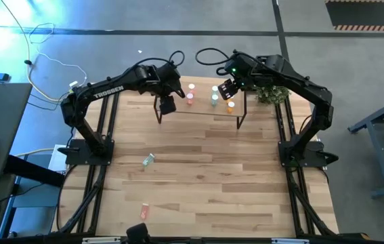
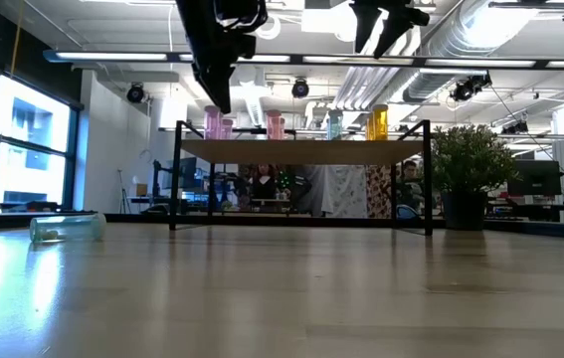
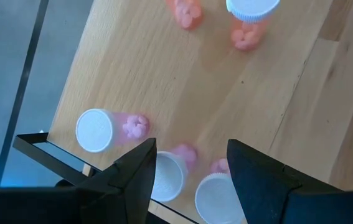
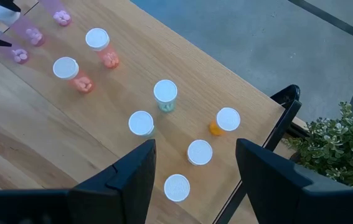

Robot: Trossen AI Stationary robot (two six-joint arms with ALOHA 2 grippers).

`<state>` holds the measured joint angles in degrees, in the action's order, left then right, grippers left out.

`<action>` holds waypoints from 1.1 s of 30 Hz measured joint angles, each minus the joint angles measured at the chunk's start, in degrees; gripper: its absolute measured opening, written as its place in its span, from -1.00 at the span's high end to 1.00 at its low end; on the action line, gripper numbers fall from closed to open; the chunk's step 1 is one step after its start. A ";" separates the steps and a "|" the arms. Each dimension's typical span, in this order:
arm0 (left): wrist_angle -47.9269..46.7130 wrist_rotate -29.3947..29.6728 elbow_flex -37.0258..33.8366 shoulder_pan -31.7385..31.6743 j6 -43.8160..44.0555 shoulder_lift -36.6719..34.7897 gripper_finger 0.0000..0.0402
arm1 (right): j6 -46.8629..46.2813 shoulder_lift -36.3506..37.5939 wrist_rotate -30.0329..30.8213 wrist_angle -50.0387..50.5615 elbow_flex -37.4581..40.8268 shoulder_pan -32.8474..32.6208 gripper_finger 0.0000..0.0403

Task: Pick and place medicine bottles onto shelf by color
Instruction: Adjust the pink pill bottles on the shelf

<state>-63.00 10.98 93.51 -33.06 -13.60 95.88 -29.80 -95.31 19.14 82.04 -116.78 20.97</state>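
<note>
The shelf (image 1: 202, 108) stands at the table's far side, and several medicine bottles stand upright on it in colour groups. In the right wrist view these are pink (image 4: 34, 35), salmon-red (image 4: 70, 73), pale green (image 4: 165, 94) and orange (image 4: 225, 121). My left gripper (image 3: 192, 171) hovers open over the shelf's left end. Two pink bottles (image 3: 169, 174) show between its fingers, and a third (image 3: 101, 129) stands beside them. My right gripper (image 4: 192, 171) is open above the orange bottles at the right end. A green bottle (image 1: 149, 159) and a salmon one (image 1: 145, 211) lie on the tabletop.
A potted plant (image 1: 271, 93) stands just right of the shelf, close to the right arm. The shelf's thin black legs (image 2: 175, 179) raise it above the tabletop (image 1: 212, 176). The low view shows the green bottle (image 2: 66, 228) lying on its side at the left.
</note>
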 joint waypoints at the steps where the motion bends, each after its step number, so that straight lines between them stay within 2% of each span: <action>1: 0.02 0.00 0.00 0.13 -0.01 0.00 0.06 | 0.01 0.00 0.00 0.00 -0.01 0.00 -0.06; 8: -0.31 -0.44 0.70 0.22 0.00 -0.31 0.06 | 0.00 0.00 0.02 0.00 -0.01 0.00 -0.06; 16: -0.67 -0.37 5.86 0.22 -1.38 -0.31 0.06 | -0.02 0.00 0.18 0.00 -0.01 0.00 -0.06; 27: -14.50 0.53 12.32 -4.75 -1.56 -0.42 0.06 | -1.04 0.00 0.15 0.00 -0.01 0.00 -0.06; 33: -17.82 -3.69 12.33 -8.41 -1.78 -0.39 0.06 | -1.25 0.00 0.11 0.00 -0.01 0.00 -0.06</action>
<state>-80.83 7.30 105.84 -41.46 -15.38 95.48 -31.05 -95.31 19.25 82.04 -116.79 20.97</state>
